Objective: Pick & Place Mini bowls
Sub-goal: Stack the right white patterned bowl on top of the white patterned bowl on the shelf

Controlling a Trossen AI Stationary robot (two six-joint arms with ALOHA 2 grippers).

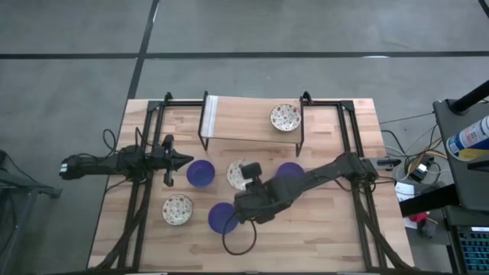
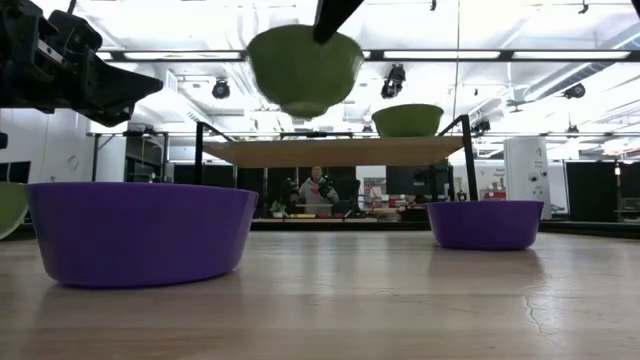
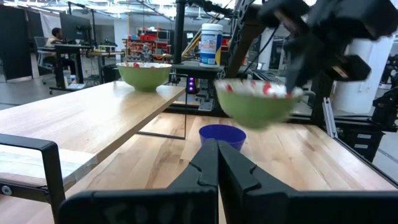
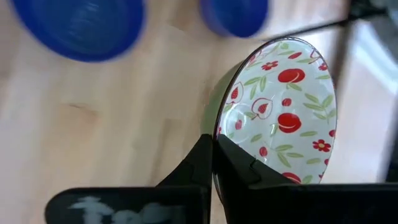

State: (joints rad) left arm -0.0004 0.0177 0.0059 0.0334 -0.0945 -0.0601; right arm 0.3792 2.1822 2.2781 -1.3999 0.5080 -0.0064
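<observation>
- High view: pale wooden table (image 1: 321,229) on a grey floor, low shelf (image 1: 244,114) at the far side carrying one patterned bowl on the shelf (image 1: 285,118). Right gripper (image 1: 246,176) over mid-table, pinching the rim of the carried patterned bowl (image 1: 238,175). Three blue bowls (image 1: 200,173) around it, one more patterned bowl on the table (image 1: 177,208) near the front left. Left gripper (image 1: 180,161) parked beside a blue bowl.
- Low view: carried bowl hanging clear above the tabletop, green underside showing, tilted slightly.
- Left wrist view: left fingers pressed together, holding nothing.
- Right wrist view: right fingers clamped thin on the bowl's edge, floral inside facing out.
- Risk, as a judgement: edge-only pinch, so likely to swing or slip on a fast move; could clip the shelf lip or the bowl already there.
</observation>
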